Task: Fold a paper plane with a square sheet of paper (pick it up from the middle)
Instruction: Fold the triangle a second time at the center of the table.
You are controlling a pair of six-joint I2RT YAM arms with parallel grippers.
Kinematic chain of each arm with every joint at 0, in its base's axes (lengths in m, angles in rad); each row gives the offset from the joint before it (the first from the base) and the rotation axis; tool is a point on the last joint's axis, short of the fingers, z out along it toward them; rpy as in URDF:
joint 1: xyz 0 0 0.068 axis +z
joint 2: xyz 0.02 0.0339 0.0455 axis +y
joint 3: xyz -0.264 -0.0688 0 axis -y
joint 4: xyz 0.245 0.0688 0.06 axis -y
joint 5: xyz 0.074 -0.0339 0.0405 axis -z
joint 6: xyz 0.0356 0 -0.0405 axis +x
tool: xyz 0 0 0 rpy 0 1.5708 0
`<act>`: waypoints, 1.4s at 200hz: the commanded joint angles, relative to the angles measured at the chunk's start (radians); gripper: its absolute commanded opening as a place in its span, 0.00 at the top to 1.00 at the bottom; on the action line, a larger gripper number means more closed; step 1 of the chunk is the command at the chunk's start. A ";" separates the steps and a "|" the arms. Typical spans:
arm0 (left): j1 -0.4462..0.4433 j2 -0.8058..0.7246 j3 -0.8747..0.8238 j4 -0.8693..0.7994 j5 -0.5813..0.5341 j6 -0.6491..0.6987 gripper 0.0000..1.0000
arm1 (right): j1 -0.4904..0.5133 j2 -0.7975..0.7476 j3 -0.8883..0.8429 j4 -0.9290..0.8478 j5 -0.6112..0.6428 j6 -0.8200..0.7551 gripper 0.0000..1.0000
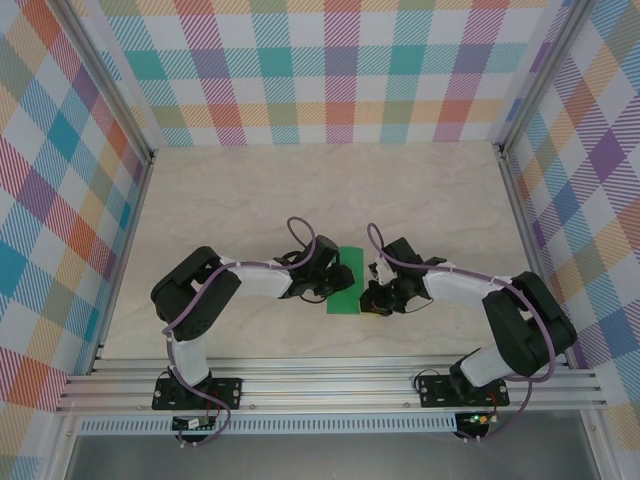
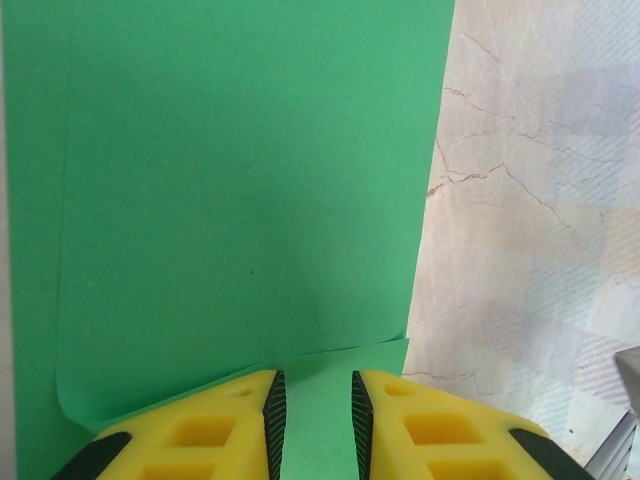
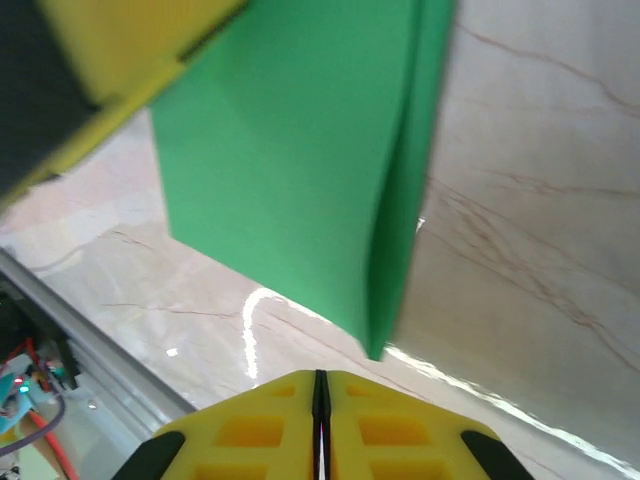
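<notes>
The left claw has its yellow fingers parted by a narrow gap. Green paper shows flat across that gap rather than nipped between the black pads, and the fingertips sit at the paper's near edge. The right claw is nearly closed, its pads not quite touching, with nothing between them. Its tips point at the lowest corner of the paper, just short of it.

In the top view the square sheet of paper lies between the two claws, at the middle of the pale marbled counter. It looks like a narrow bright green rectangle, with its long side running away from the arm bases. The left claw meets its left edge and the right claw sits just beside its right edge.

The left wrist view shows the sheet folded over on itself. An upper layer covers most of a lower one. The lower layer shows as a thin strip along the left and a tab at the bottom, beside the upper layer's rounded, slightly curled near corner. The colour is plain and unmarked, and its right edge is straight against the counter.

In the right wrist view the sheet shows two layers joined at the right, gaping a little and narrowing to a corner. One of the left claw's fingers overlaps its upper left. Whether that end lies flat on the counter or is lifted I cannot tell.
</notes>
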 commanded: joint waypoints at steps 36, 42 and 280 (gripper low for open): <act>-0.004 0.027 -0.011 -0.001 -0.002 -0.003 0.73 | 0.003 0.115 0.091 0.063 -0.037 0.030 0.88; -0.004 0.027 -0.009 -0.001 -0.002 -0.003 0.73 | 0.003 0.132 0.095 0.048 -0.019 0.024 0.88; 0.063 -0.042 -0.191 0.179 -0.159 0.179 0.65 | -0.022 0.169 -0.035 0.035 0.059 -0.005 0.93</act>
